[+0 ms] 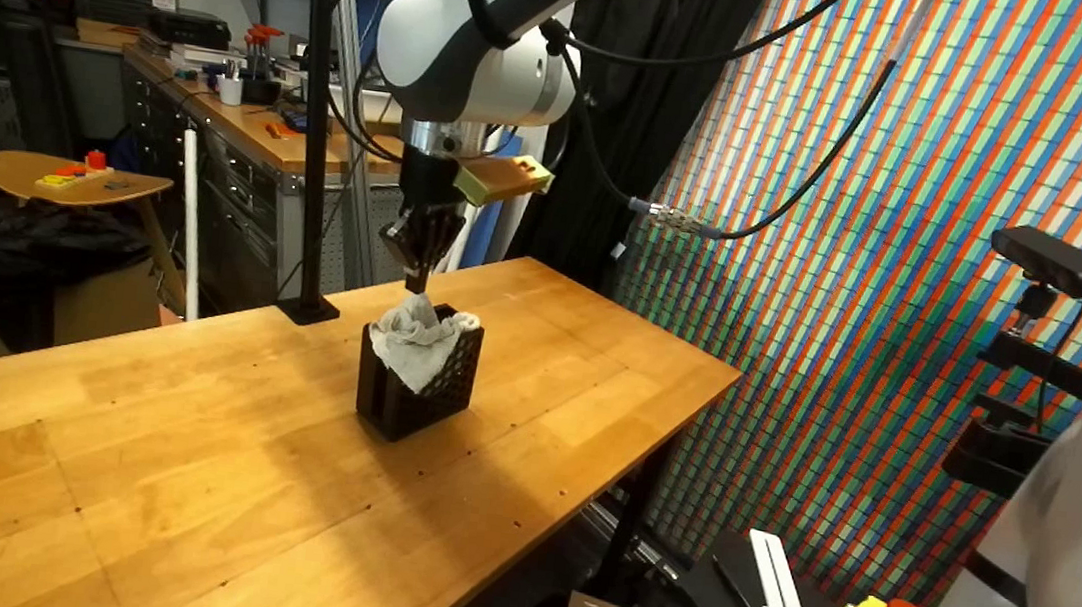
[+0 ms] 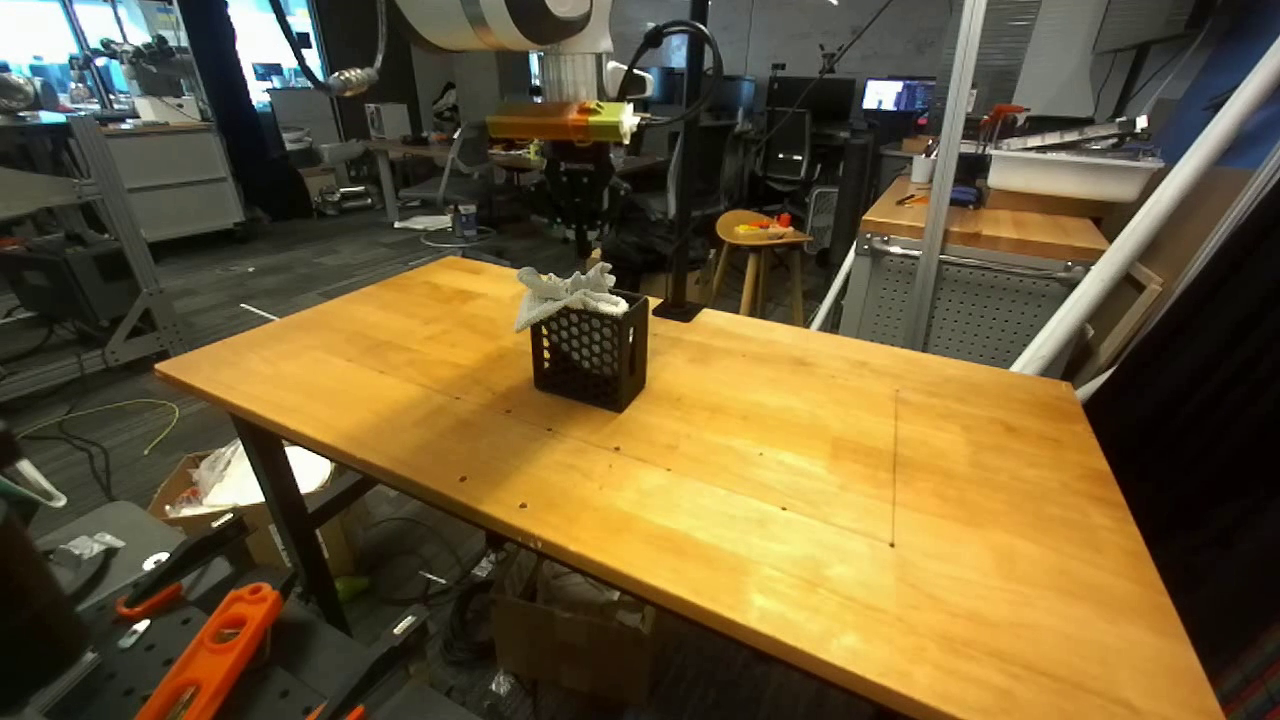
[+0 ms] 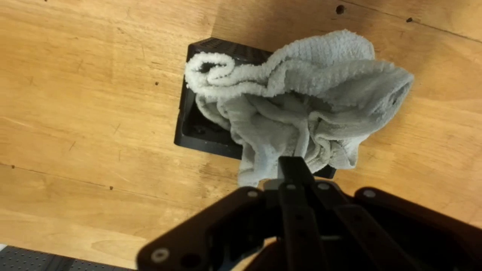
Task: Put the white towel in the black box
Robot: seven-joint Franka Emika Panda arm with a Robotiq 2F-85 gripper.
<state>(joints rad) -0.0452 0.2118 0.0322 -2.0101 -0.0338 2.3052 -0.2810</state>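
The towel (image 3: 293,116) is mostly stuffed in the box (image 1: 409,410), but it's a rumpled heap and a fair bit spills over the rim. Going by the wrist view, it sticks out past the box's edge from about 1 to 3 o'clock, and a smaller flap goes over at 6. Bare rim shows at 8 and 11 o'clock, with some dark inside visible at the 8 side. Pale cloth shows through the mesh too. Box is standing upright on the table.

The gripper (image 1: 415,282) points straight down with its fingers together, tips right by the top of the towel. Honestly can't tell whether they're touching the cloth. In the wrist view it comes in from 6 o'clock, with the tips around the box's 5 o'clock edge. The arm (image 1: 514,80) reaches in overhead from 1 o'clock in an exterior view.

Tons of room here: bare wood between the box and every table edge. In an exterior view the longest free stretch of table (image 2: 980,470) runs off toward 4 o'clock from the box. The tight spot is the post (image 1: 316,119) on the table's edge, at the box's 10 o'clock in an exterior view, with a strip of wood between them.
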